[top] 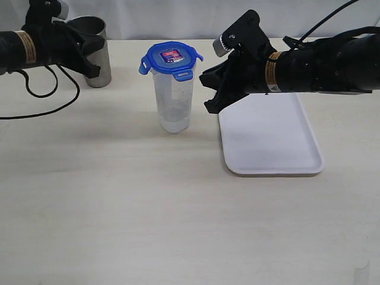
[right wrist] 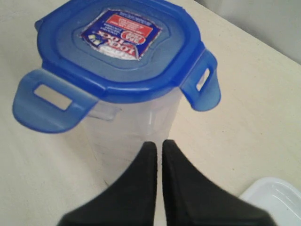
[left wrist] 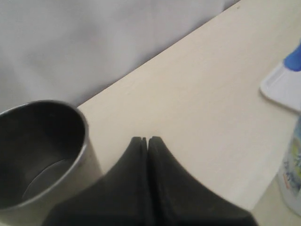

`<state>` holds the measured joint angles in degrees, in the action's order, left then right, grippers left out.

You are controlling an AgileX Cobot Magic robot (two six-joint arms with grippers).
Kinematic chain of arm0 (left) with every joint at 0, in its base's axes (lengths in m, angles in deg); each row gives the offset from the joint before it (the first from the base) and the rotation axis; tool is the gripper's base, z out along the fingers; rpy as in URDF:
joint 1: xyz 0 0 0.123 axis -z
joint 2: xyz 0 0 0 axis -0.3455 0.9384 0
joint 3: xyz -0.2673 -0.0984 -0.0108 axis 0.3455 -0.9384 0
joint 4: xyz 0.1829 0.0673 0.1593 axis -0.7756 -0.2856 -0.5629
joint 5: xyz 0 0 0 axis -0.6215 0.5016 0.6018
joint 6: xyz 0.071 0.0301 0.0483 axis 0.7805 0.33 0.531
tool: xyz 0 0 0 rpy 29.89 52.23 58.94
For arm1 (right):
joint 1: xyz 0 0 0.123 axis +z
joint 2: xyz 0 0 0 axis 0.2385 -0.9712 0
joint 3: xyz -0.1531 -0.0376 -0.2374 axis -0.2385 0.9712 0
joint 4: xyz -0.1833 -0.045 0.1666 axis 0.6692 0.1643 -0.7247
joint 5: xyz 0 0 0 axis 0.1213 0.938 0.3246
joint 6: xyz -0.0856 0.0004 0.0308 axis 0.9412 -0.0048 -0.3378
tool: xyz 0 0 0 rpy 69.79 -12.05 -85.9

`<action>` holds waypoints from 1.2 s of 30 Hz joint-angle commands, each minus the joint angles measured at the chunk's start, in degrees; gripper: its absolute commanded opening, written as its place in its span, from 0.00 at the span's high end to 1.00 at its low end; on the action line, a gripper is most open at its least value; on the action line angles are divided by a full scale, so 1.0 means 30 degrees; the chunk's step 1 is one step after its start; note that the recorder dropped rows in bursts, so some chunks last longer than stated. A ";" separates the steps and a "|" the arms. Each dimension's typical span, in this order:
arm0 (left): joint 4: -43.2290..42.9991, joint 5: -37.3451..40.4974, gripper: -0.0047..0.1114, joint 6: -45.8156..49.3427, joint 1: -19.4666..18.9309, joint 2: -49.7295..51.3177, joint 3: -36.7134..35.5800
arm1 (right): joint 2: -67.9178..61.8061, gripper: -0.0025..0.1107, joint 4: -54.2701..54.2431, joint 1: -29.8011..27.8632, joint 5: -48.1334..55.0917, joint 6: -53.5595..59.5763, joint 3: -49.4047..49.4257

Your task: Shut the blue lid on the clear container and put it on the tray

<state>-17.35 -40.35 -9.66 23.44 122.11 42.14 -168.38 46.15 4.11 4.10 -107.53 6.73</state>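
The clear container (top: 174,101) stands upright on the table, left of the tray (top: 270,136), with the blue lid (top: 170,57) resting on its mouth. In the right wrist view the lid (right wrist: 117,47) shows its red-and-white label, and two tabs flare outward above the container wall (right wrist: 136,127). My right gripper (top: 206,90) hovers just right of the container, near the tray's far-left corner; its jaws (right wrist: 159,142) are shut and empty. My left gripper (top: 95,71) is far left by the steel cup, shut on nothing (left wrist: 145,139).
A grey steel cup (top: 95,47) (left wrist: 37,150) stands at the back left, right beside my left gripper. The white tray holds nothing; its corner shows in both wrist views (right wrist: 275,195) (left wrist: 282,89). Black cables trail over the table's left side (top: 41,95).
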 commanded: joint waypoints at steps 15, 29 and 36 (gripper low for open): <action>0.4304 -0.9015 0.96 0.6103 0.0809 0.0649 -0.4590 | 0.0014 0.94 -0.0038 0.0054 0.0386 -0.0174 -0.0094; 0.4041 -1.0479 0.96 0.5943 0.1519 0.1322 -0.4206 | 0.0014 0.94 0.0032 0.0054 0.0386 -0.0297 -0.0094; 0.4496 -0.9697 0.96 0.6328 0.1763 0.1322 -0.4206 | 0.0014 0.94 0.0032 0.0054 0.0386 -0.0297 -0.0094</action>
<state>-5.60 -70.32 8.57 28.37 125.79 29.14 -168.38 46.15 4.11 5.27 -108.38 6.61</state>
